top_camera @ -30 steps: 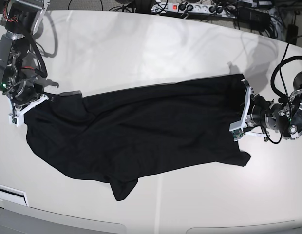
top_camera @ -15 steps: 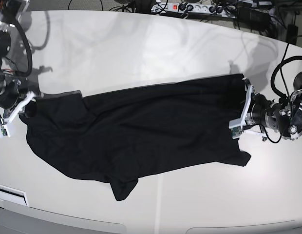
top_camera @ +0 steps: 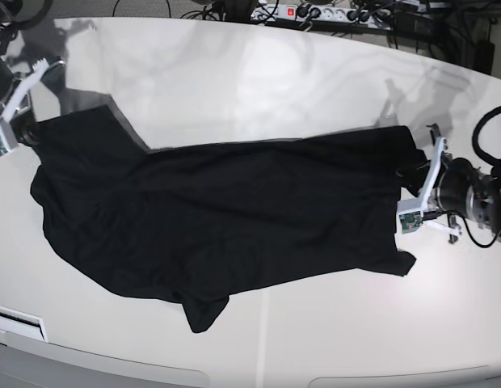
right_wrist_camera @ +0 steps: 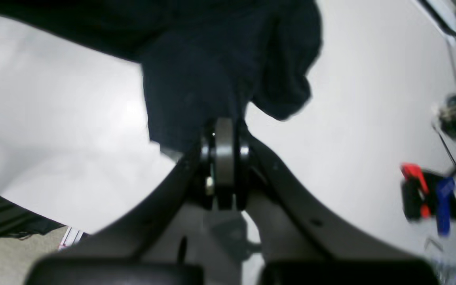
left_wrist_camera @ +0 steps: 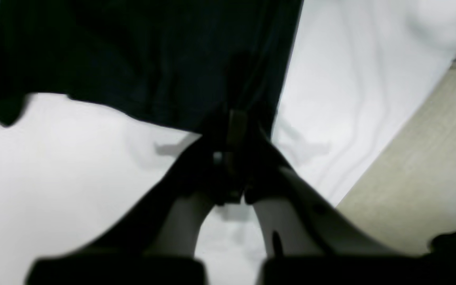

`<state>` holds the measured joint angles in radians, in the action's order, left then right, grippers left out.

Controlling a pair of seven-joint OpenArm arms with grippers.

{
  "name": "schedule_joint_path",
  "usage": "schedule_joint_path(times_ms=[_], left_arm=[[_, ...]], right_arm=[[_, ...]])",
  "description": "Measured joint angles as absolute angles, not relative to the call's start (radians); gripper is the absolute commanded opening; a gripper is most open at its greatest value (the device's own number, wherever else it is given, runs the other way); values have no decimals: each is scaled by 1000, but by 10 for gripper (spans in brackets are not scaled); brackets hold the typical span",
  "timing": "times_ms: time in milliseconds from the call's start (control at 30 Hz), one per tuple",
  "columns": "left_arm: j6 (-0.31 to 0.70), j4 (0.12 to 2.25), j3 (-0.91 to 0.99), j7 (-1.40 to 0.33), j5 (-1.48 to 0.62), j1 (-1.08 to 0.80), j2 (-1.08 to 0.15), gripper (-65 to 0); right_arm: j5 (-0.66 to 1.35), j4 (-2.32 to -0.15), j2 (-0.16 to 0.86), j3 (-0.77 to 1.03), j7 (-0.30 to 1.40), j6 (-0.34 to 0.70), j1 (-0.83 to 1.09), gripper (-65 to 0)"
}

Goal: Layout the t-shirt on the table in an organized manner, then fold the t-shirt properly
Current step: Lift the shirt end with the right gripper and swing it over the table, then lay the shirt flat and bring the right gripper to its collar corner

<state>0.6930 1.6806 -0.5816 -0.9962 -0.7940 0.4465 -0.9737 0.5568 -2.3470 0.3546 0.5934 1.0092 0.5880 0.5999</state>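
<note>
— Far left of the base view, what's the arm doing?
— That's the right gripper (top_camera: 23,129), up near the table (top_camera: 258,73) edge. Jaws pinched tight on a corner of the t-shirt (top_camera: 226,214); the wrist cam shows dark cloth bunched betw. the fingers (right_wrist_camera: 222,152), fabric hanging above them.
— And the shirt itself?
— Spread long across the mid table, left to right. Left end pulled up toward that gripper, so there's a raised angular flap w/ a shadow behind it. One sleeve pokes out at the lower edge, toward the near side. Wrinkled, not flat.
— Right side?
— Left gripper (top_camera: 414,179) is raised at the shirt's right end, jaws clamped on the hem. Its wrist cam is blurry but cloth (left_wrist_camera: 145,59) runs straight into the closed tips (left_wrist_camera: 232,130).
— Anything else?
— Power strip (top_camera: 315,14) & cables along the far edge, behind the table.
</note>
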Motion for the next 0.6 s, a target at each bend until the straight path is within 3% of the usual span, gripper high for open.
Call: schedule_joint_path(times_ms=[200, 400, 600], left_arm=[[694, 1749, -582, -995, -814, 446, -1076, -650], [694, 1797, -582, -1038, -929, 446, -1191, -650], [694, 1872, -582, -1142, -1097, 446, -1248, -650]], right_arm=[[759, -2343, 355, 773, 1122, 635, 736, -650], [981, -2343, 355, 822, 1324, 682, 851, -650], [991, -2343, 355, 822, 1352, 693, 947, -650]])
